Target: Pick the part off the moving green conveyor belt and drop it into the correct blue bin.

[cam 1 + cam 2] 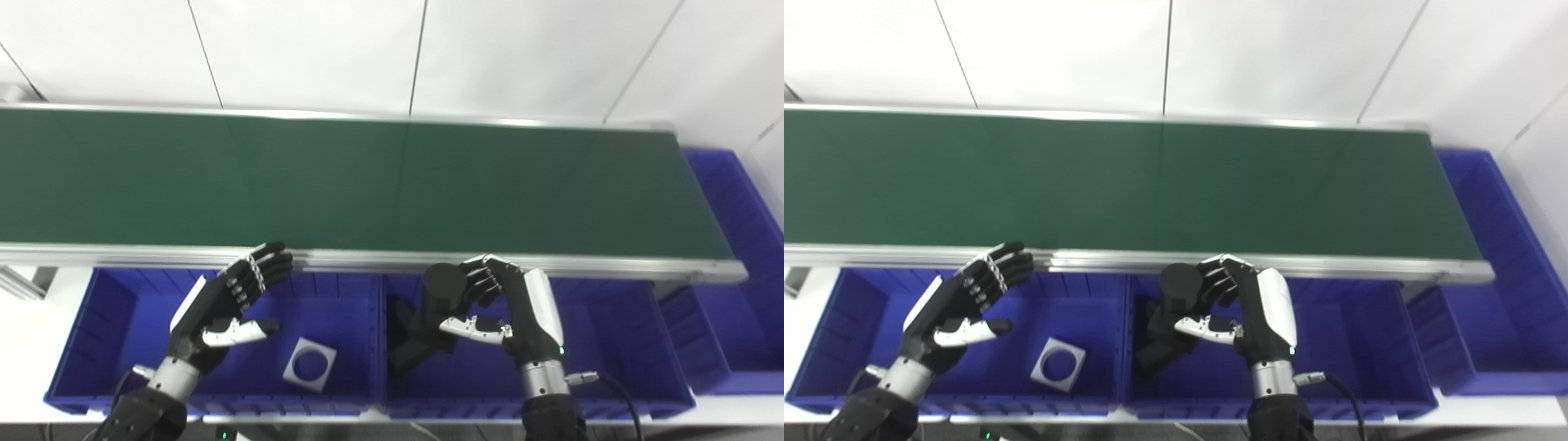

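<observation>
Setting: a long green conveyor belt [367,184] runs across the view, bare of parts, with blue bins along its near edge.
Right hand: the right hand [499,306] is closed around a black cylindrical part [442,285], fingers curled over its top and thumb beneath, holding it over the middle blue bin [612,343]; the part appears already lifted off the belt and ready to drop.
Middle bin contents: a dark black block [416,343] already lies inside, which suggests black parts belong here.
Left hand: the left hand [236,306] is empty with fingers spread, waiting above the left blue bin [110,331].
Left bin contents: a grey square plate with a round hole [309,365] rests on the floor.
Far right: another blue bin [741,245] sits past the belt's end.
</observation>
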